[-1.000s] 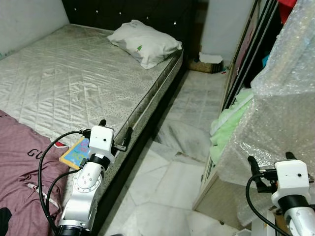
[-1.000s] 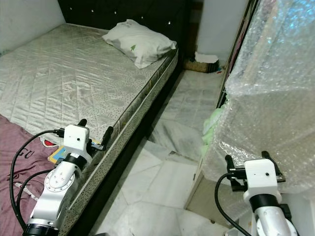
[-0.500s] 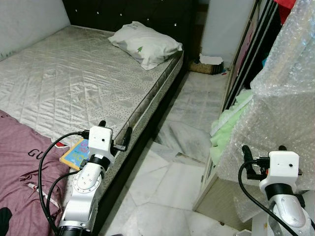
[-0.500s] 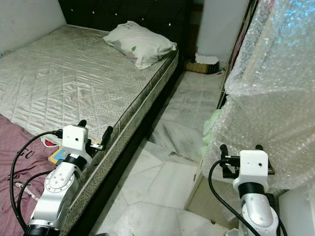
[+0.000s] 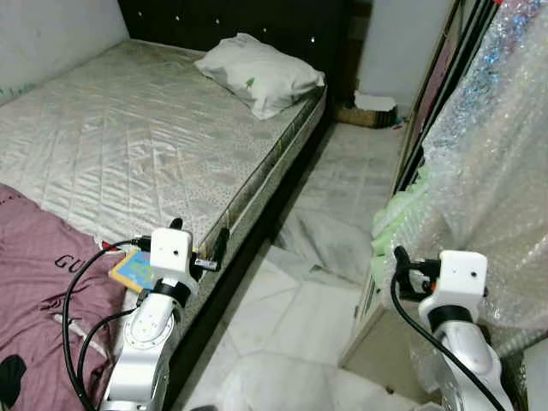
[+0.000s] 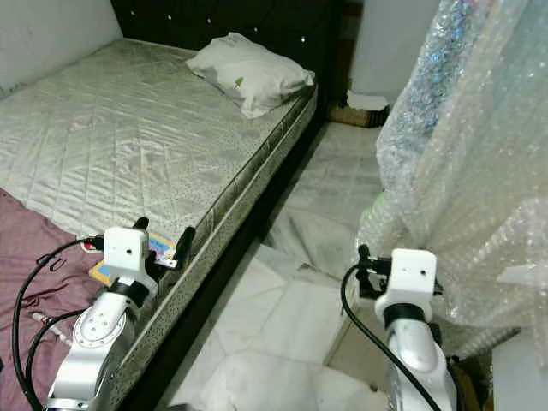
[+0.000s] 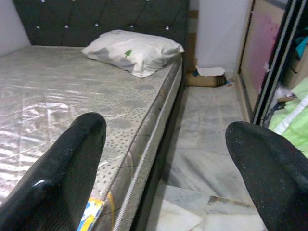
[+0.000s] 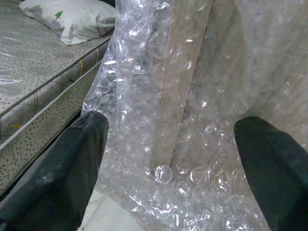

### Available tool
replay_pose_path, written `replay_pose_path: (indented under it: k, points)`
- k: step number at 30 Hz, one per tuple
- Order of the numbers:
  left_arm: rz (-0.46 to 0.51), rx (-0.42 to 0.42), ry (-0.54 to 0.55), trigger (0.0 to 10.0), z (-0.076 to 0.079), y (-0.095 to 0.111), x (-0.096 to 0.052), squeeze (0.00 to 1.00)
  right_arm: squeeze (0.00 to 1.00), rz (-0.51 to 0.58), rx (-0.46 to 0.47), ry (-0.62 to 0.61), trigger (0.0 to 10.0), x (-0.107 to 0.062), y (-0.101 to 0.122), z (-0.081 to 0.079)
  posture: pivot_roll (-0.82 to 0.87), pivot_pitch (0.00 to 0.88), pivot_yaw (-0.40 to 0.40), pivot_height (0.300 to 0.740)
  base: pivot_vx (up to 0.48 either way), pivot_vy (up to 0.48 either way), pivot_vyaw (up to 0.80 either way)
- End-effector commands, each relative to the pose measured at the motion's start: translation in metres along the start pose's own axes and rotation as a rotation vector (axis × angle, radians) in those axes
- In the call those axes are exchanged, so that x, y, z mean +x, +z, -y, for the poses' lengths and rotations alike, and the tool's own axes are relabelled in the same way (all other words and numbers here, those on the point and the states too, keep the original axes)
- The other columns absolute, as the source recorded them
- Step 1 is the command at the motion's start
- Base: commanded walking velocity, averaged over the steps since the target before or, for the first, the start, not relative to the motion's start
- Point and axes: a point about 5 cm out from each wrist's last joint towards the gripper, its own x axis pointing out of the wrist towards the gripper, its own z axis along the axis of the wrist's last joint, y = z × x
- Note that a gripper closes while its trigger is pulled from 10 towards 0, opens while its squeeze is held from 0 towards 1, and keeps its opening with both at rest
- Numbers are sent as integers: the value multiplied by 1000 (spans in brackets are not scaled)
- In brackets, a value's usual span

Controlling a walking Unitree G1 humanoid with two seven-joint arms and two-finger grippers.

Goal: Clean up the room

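Observation:
On the mattress (image 5: 128,145) lie a white pillow (image 5: 261,73) at the far end, a maroon garment (image 5: 43,282) at the near end and a colourful book (image 5: 133,267) by the edge. The tiled floor beside the bed is bare. My left gripper (image 5: 199,233) hovers open over the mattress edge, just past the book, holding nothing. My right gripper (image 8: 168,168) is open and faces bubble wrap (image 8: 159,96) at close range.
A tall bubble-wrapped item (image 5: 497,171) stands on the right, close to my right arm. Green fabric (image 5: 398,218) spills from the wardrobe (image 5: 428,111) behind it. A small box (image 5: 368,110) sits at the far end of the narrow floor strip.
My right arm has swung left, closer to the bubble wrap. The camera has shifted a little. The left arm has kept its place at the mattress edge.

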Motion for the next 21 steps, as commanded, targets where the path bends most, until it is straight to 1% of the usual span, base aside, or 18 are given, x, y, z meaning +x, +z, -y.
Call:
replay_pose_path:
  k: [1, 7, 14, 21]
  points:
    - [-2, -3, 12, 10000, -4, 2, -3, 0, 0, -7, 17, 23, 10000, 1, 2, -6, -16, 0, 19, 740, 0, 0, -488]
    - [-3, 4, 26, 10000, -5, 3, -7, 0, 0, -24, 17, 29, 10000, 0, 3, -8, -8, 0, 16, 740, 0, 0, 0]
    - [-18, -17, 19, 10000, -4, 2, -9, 0, 0, -30, 19, 24, 10000, -1, 3, -8, -9, 0, 19, 740, 0, 0, 0]
    - [-16, -10, 7, 10000, -4, 4, -7, 0, 0, -31, 17, 16, 10000, -2, 4, -7, -15, 0, 26, 740, 0, 259, 0]
